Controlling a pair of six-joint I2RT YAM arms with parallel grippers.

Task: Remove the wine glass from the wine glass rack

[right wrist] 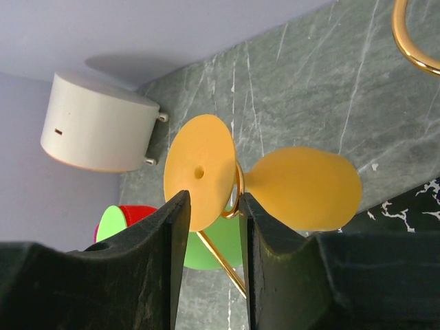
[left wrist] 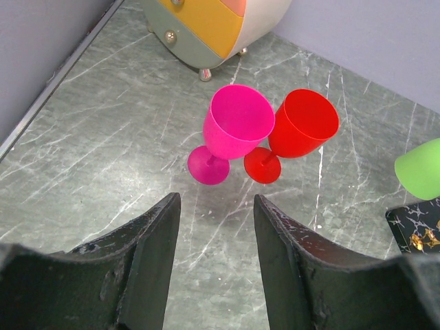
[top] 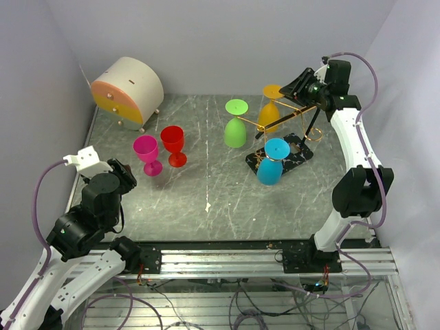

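Observation:
The wine glass rack [top: 295, 110] is gold wire on a black base [top: 300, 155] at the right. Three glasses hang upside down from it: orange [top: 270, 110], green [top: 236, 127] and blue [top: 271, 163]. My right gripper [top: 297, 86] is at the orange glass. In the right wrist view it [right wrist: 213, 199] is open, its fingertips either side of the lower rim of the orange foot [right wrist: 199, 172] and the gold hook [right wrist: 237, 199]; the orange bowl [right wrist: 306, 187] lies to the right. My left gripper [top: 127, 175] is open and empty [left wrist: 216, 203] over the table.
A pink glass [top: 147, 154] and a red glass [top: 174, 144] stand upright at the left, just ahead of my left gripper. A round white and orange drawer box [top: 127, 89] stands at the back left. Walls close in the table at left, back and right.

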